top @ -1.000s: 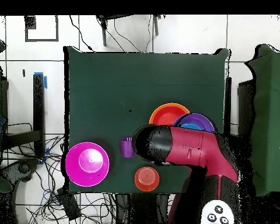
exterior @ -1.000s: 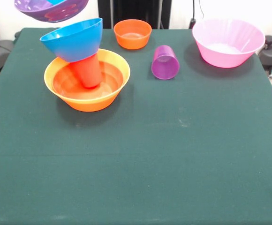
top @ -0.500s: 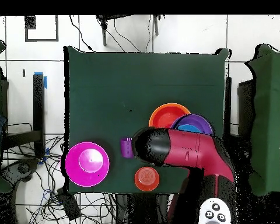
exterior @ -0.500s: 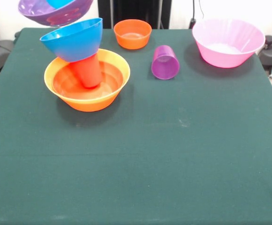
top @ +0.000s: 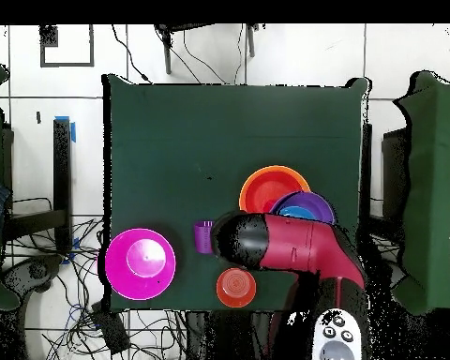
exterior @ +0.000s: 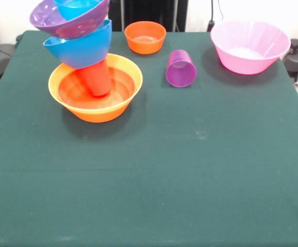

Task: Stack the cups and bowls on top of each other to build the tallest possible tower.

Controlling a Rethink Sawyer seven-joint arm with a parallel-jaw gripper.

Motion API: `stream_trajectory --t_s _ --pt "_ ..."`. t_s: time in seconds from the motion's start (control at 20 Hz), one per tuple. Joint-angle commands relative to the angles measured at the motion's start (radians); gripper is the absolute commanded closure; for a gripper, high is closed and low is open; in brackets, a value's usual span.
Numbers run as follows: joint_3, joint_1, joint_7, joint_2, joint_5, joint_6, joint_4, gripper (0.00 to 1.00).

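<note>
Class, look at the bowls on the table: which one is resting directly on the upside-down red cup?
The large blue bowl. It sits tilted on the red cup inside the large orange bowl; the purple bowl lies above it.

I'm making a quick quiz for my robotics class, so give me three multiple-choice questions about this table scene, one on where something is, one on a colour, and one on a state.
1. Where does the red cup stand?
A. inside the large orange bowl
B. inside the pink bowl
C. on the bare cloth

2. What colour is the bowl right on top of the red cup?
A. pink
B. blue
C. orange

3. How is the purple cup placed?
A. upright on the tower
B. nested in the small orange bowl
C. on its side on the table

Answers: 1 A, the front view shows it within the orange bowl's rim. 2 B, the blue bowl sits on it, under the purple bowl. 3 C, its mouth faces the front camera.
</note>
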State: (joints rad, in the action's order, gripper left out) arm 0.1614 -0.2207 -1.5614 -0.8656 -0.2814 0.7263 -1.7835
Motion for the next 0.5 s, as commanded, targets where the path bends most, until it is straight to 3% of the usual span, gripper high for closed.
stream_trajectory --t_s 0.05,0.5 --pt "-0.055 0.006 -0.161 0.044 0.036 -0.048 -0.058 1.00" --pt "-0.061 0.000 -0.144 0.046 0.045 -0.043 -0.057 1.00"
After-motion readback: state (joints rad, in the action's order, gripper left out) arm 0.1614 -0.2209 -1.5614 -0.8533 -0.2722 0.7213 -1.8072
